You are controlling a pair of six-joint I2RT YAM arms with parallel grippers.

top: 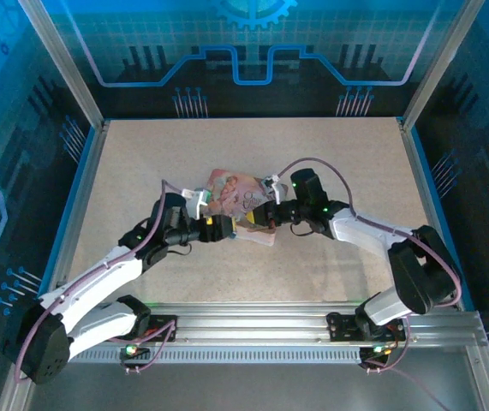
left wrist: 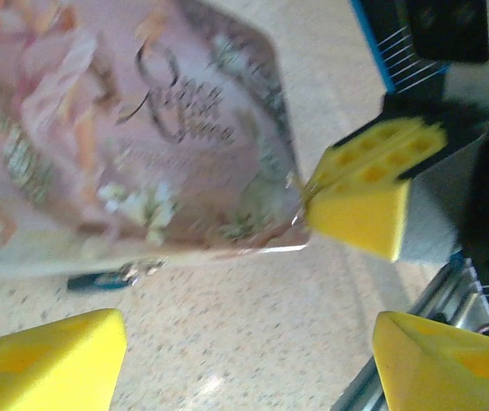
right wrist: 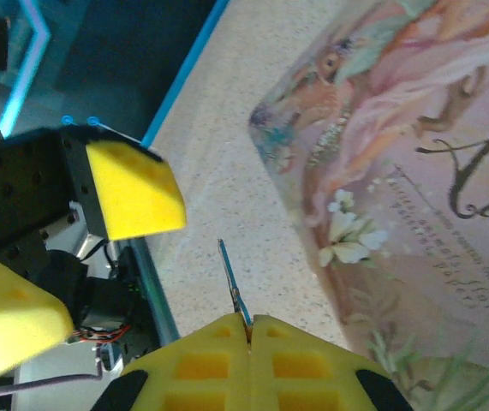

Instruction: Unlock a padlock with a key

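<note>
right wrist view is showing right fingers point(right wrist: 201, 364) clamping the key point(right wrist: 232, 278), blade jutting out for inserting; left fingers point(left wrist: 51, 355) are gaping apart over what is probably the padlock point(left wrist: 140, 271), lying beside the tin point(left wrist: 141, 128).

A speckled beige desk point(top: 141, 163) with blue-edged sides carries a pink tin box point(top: 237, 195), printed with flowers and script, lying flat near its middle. In the left wrist view a tiny silvery padlock point(left wrist: 141, 271), blurred, lies on the desk against the box's edge, with a dark blue sliver point(left wrist: 90, 281) beside it.
</note>
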